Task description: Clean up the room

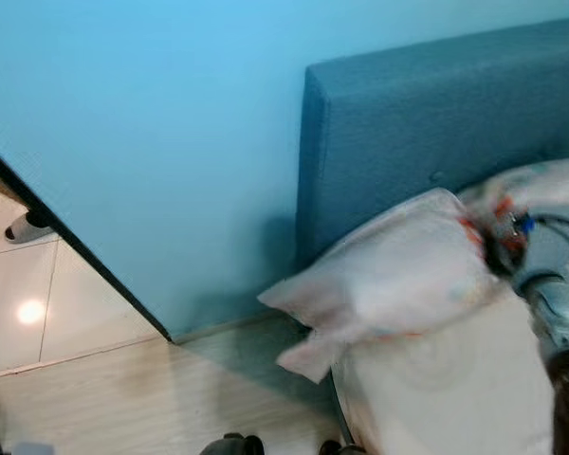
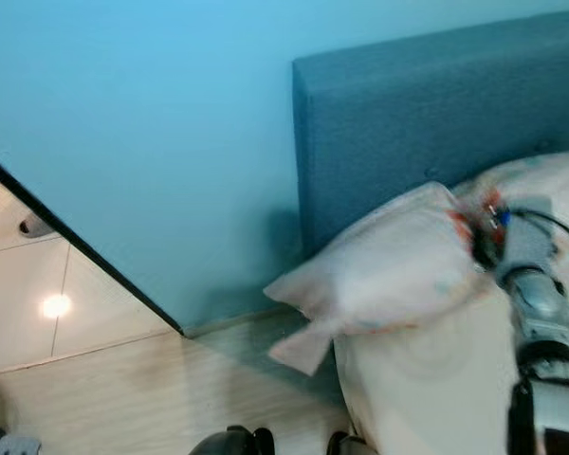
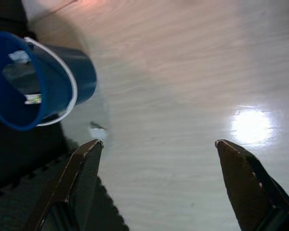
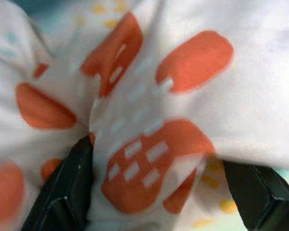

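My right gripper (image 4: 154, 187) pinches soft white cloth printed with orange blobs, the pillow (image 1: 389, 280) at the bed's (image 1: 455, 398) head, against a blue padded headboard (image 1: 427, 123). My left gripper (image 3: 156, 163), jaws spread, hangs over pale wood-grain floor (image 3: 183, 72) near a round blue plastic bucket (image 3: 33, 79).

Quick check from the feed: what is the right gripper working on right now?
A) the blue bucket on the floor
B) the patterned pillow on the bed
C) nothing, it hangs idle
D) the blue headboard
B: the right gripper has its two black fingers on either side of a fold of the white, orange-printed pillow, which lies on the bed against the headboard.
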Robot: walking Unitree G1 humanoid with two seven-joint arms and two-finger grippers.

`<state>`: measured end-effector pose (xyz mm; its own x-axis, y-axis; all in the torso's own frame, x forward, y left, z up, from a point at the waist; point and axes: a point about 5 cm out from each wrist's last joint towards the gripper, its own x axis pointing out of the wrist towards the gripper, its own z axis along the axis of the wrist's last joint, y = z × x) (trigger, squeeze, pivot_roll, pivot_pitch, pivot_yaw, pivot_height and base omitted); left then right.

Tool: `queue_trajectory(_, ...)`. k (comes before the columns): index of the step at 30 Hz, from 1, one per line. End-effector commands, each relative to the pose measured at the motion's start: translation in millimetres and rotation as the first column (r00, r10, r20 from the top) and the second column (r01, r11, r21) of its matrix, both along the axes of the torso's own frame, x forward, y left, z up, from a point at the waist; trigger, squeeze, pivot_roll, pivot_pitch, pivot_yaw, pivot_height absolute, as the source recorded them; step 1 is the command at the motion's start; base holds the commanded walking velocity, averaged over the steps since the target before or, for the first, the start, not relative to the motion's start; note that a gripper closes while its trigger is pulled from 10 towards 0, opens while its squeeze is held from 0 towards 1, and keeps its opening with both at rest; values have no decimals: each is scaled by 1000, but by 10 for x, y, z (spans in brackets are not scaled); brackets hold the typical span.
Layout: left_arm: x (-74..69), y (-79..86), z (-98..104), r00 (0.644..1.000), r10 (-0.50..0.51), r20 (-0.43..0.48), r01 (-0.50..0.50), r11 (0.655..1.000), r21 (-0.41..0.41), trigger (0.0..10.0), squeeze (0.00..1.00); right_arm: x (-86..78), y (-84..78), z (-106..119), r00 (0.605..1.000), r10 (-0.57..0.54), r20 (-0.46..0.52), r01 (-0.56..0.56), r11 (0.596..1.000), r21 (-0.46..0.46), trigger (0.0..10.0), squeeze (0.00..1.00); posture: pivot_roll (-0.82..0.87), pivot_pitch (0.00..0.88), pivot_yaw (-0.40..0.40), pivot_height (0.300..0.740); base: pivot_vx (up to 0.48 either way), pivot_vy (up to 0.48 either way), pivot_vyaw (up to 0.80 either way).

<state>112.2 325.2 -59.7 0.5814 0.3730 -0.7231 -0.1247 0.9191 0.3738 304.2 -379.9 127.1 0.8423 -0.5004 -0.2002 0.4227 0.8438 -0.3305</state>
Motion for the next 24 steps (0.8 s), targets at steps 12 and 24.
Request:
queue_trajectory(12,97,-124,-71,999,32,-33,-33,999,-39,10000,0,-558,53,-843,968,-150,-203,213,916,340,10000,0,169,129,7,739,0,0,0)
queue_trajectory(24,140,-247,-127,997,68,-36,-71,995,-66,10000,0,-623,296,-1068,950,25,-311,173,787,592,10000,0,136,67,-35,739,0,0,0)
